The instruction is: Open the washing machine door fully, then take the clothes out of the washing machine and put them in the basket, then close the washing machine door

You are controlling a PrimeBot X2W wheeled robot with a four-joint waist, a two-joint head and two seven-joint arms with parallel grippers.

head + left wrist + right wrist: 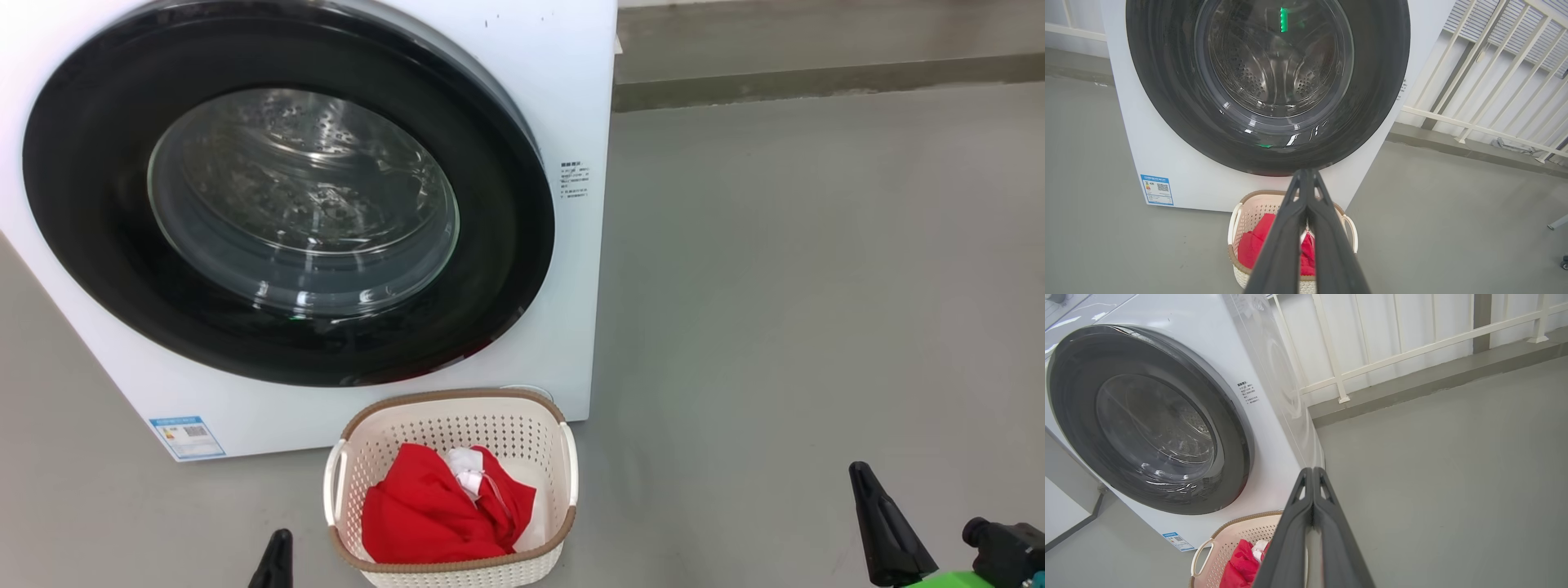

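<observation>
Jaws pressed together on both grippers and clamped on nothing, both standing back from the washing machine (571,82).

On the left gripper (1306,174) the two dark fingers lie flat against each other, and the right gripper (1312,471) is the same. Both are well apart from the washing machine door (90,204), which sits closed against the washing machine's front. It has a wide glossy black rim around a bulging clear glass bowl, and the perforated steel drum shows through the glass. The basket (506,433) stands on the grey floor (775,286) just in front of the washing machine, below the door. It is cream, perforated and brown-rimmed. The clothes (416,514) lie inside it, bright red fabric bunched up with a small white piece on top. A blue label (186,437) is stuck low on the washing machine's front.
</observation>
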